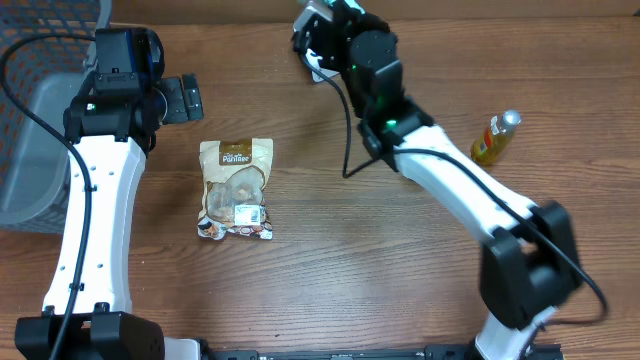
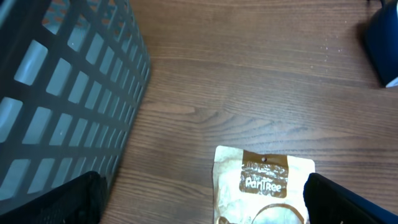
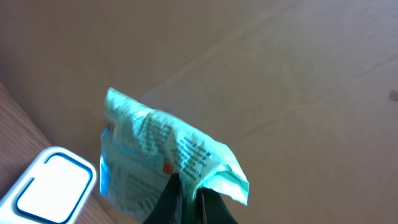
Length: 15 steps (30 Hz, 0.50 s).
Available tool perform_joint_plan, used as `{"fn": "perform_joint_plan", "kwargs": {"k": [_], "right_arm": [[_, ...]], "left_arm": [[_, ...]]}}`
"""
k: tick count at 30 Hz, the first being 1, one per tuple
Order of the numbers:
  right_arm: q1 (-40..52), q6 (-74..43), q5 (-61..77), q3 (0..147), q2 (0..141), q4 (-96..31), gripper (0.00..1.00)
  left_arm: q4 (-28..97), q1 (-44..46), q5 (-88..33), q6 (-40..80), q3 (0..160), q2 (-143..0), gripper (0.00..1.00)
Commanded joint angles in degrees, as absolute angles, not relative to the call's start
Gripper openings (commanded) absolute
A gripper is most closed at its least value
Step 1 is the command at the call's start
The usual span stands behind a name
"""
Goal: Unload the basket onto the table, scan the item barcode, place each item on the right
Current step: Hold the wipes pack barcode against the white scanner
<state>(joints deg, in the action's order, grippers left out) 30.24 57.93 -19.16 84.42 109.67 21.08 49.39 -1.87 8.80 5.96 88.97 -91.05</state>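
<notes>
Right wrist cam tells you most of it: the right fingers (image 3: 174,205) are clamped shut on the bottom edge of a teal packet (image 3: 165,149), which sticks up from the pinch just beside the white blue-rimmed pad (image 3: 53,186). I'm guessing that pad is the scanner. The packet is off the bench (image 1: 330,250) and not touching the pad as far as I can see.

Handling-wise, my read is that it's thin crinkly film, very light and floppy. It's already creased and curling where it's pinched, so it won't hold itself flat. Film like that can slide in a grip too, so a firm pinch on the sealed edge seems right. I'd keep the fingers off the printed face so nothing covers the code. There's small print on the side facing the camera, but it's too blurry to tell if the barcode is there. The risk I see is the face bowing away from the pad and not reading.

The left fingers (image 2: 348,199) are spread wide and holding nothing. They hover over the top of a tan snack pouch (image 1: 235,190), which lies flat, well away from the pad. A small bottle (image 1: 497,137) stands well off on the pad's other side.
</notes>
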Motion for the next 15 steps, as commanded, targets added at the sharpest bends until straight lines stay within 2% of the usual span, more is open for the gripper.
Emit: {"fn": "perform_joint_plan", "kwargs": {"k": [1,6,15], "right_arm": [[29.7,64.9,-22.7,85.3,115.1,28.3,0.04],[28.3,68.4,-23.1,85.6,123.4,39.8,0.03],[26.5,71.0,-24.5,93.9,132.8,36.2,0.04]], "left_arm": [[49.3,-1.5,9.0,5.5,89.4,-91.2,1.00],[49.3,-1.5,9.0,5.5,89.4,-91.2,0.99],[49.3,-1.5,9.0,5.5,89.4,-91.2,1.00]]}}
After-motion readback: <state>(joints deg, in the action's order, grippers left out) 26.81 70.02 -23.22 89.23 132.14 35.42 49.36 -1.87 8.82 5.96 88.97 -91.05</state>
